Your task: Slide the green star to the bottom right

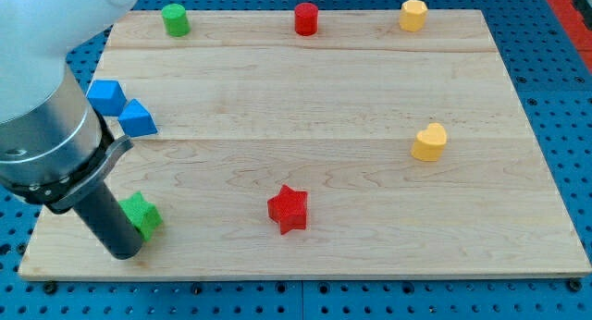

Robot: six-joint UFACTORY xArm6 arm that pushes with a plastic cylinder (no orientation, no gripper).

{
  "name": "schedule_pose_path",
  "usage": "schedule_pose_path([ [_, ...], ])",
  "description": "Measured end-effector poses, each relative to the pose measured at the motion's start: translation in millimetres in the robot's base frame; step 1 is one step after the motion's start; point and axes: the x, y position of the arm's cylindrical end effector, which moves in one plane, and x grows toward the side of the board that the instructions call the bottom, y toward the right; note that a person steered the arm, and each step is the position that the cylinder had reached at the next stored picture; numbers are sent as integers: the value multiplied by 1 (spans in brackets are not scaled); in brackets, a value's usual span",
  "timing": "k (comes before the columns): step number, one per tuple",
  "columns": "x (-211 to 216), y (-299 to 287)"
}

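The green star (142, 214) lies near the bottom left corner of the wooden board (314, 98). My tip (124, 253) rests on the board just below and left of the green star, touching or almost touching its lower left side. The rod and arm body rise to the view's upper left and hide part of the star's left edge.
Two blue blocks (107, 96) (138, 118) sit at the left edge above the star. A red star (288, 209) lies at bottom centre. A yellow heart-like block (429, 141) is at the right. A green cylinder (175, 19), red cylinder (306, 18) and yellow hexagon (413, 15) line the top.
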Motion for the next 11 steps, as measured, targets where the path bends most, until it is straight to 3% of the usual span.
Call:
schedule_pose_path([
  [2,-45,-30],
  [4,-104,94],
  [8,-127,92],
  [9,-145,140],
  [10,-164,120],
  [11,-164,154],
])
